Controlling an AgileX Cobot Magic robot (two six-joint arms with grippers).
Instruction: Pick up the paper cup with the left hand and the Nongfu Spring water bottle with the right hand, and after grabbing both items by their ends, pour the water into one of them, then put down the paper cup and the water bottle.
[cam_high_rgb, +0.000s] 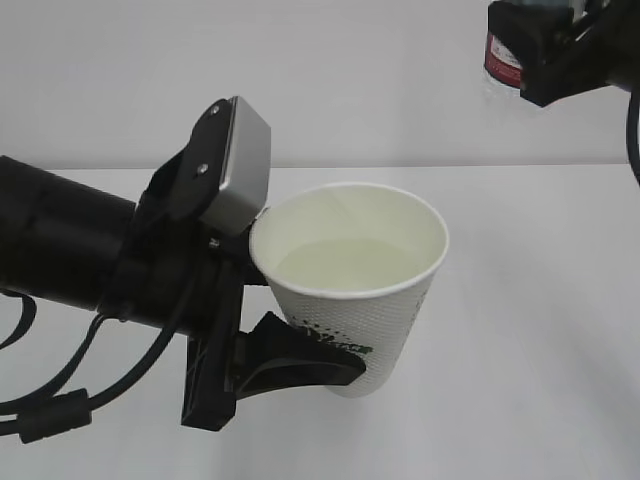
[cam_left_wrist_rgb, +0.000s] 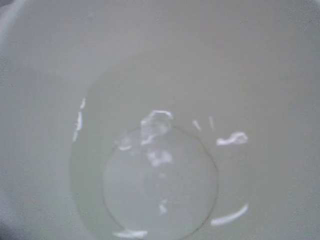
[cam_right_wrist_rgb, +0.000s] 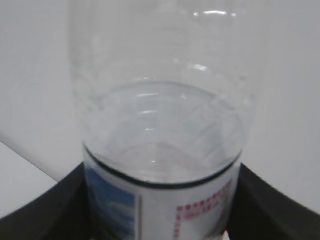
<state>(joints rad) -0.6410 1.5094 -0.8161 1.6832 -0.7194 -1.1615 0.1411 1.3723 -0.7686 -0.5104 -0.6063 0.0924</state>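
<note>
The white dimpled paper cup (cam_high_rgb: 385, 300) hangs upright above the table, with my left gripper (cam_high_rgb: 318, 335) shut on its lower wall. One black finger (cam_high_rgb: 300, 362) curls round the cup's front. Clear water (cam_high_rgb: 345, 262) fills the cup's lower part. The left wrist view looks straight into the cup (cam_left_wrist_rgb: 260, 75) at glinting water (cam_left_wrist_rgb: 160, 170), and no fingers show there. At the top right my right gripper (cam_high_rgb: 555, 55) is shut on the Nongfu Spring water bottle (cam_high_rgb: 503, 55), mostly out of frame. In the right wrist view the clear bottle (cam_right_wrist_rgb: 160, 115) stands between black fingers (cam_right_wrist_rgb: 45, 210).
A white table (cam_high_rgb: 540, 330) lies below both arms, with its far edge against a plain white wall (cam_high_rgb: 380, 80). Black cables (cam_high_rgb: 60, 400) hang under the left arm at the lower left.
</note>
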